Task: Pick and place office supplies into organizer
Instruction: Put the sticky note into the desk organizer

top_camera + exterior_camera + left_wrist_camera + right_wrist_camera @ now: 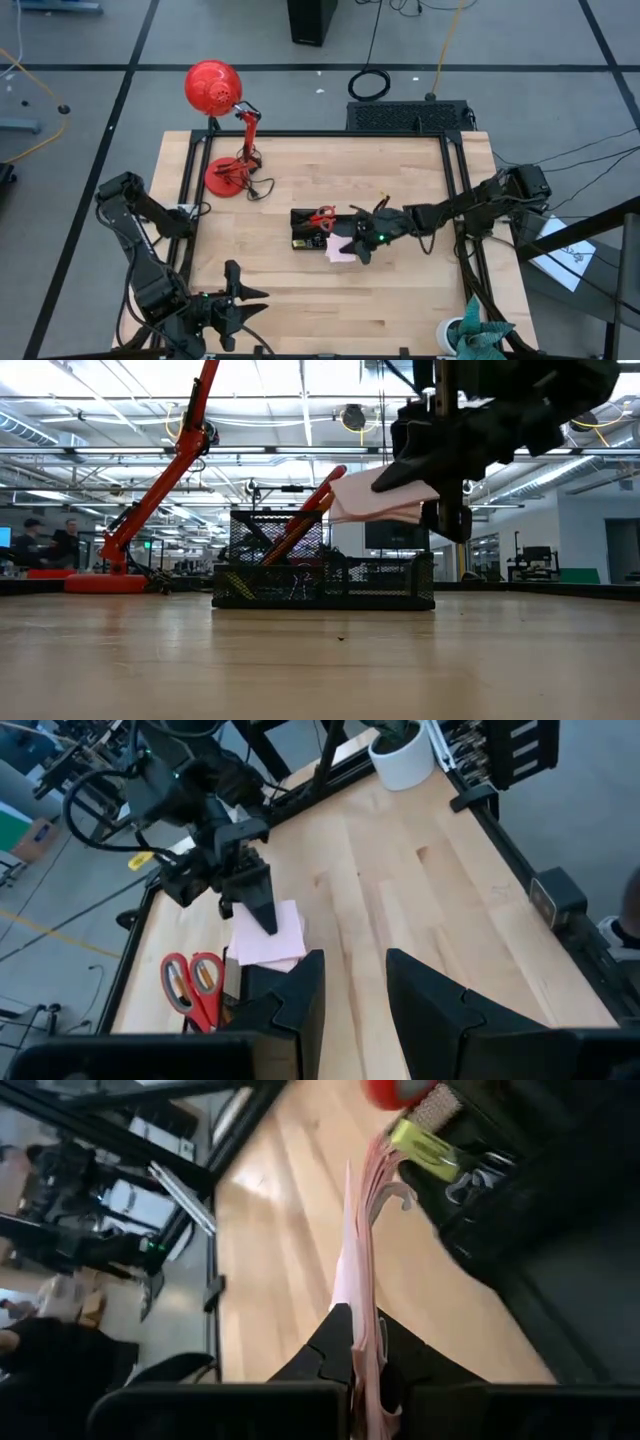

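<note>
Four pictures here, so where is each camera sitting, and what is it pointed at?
High view: overhead, looking straight down at the table; both arms show.
Low view: at tabletop height, facing the organizer; right gripper hangs in, holding the sticky-note pad.
Left wrist view: on the parked left arm, past its open fingers.
Right wrist view: on the right arm, along its clamped fingers.
All four share the pad.

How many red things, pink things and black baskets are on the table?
Red: 2, the desk lamp and the scissors.
Pink: 1, the sticky-note pad held up by the right gripper.
Black basket: 1, the organizer.
Total: 4.
</note>
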`<move>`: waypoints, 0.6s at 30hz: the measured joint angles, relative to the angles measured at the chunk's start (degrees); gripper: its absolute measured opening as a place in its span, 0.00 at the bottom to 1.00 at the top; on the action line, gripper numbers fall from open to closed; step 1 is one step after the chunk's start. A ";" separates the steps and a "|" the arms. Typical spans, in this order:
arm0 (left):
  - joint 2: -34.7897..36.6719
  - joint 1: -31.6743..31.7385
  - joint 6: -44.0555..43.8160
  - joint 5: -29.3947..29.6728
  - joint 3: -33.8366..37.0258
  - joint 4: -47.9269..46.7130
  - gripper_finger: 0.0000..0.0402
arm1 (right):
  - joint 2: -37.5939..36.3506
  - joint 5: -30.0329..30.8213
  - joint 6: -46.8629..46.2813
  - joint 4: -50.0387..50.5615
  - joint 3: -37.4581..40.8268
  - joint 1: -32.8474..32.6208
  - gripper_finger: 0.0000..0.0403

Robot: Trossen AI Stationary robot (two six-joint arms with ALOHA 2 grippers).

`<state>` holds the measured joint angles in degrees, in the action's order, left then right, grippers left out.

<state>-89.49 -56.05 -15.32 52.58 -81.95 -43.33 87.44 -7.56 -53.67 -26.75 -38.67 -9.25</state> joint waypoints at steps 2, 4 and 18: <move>0.00 0.04 -0.25 0.00 0.00 -0.01 0.29 | 0.02 -3.09 0.52 0.73 0.02 1.54 0.01; 0.00 0.04 -0.26 -0.01 0.00 0.00 0.29 | -0.09 -5.53 1.32 2.41 -0.05 2.83 0.01; 0.00 0.03 -0.20 -0.06 0.00 -0.16 0.29 | -0.03 -9.31 9.20 7.48 -0.03 11.30 0.01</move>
<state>-89.49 -56.02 -15.52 52.52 -81.95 -43.48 87.42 -16.87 -44.47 -19.28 -38.70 2.05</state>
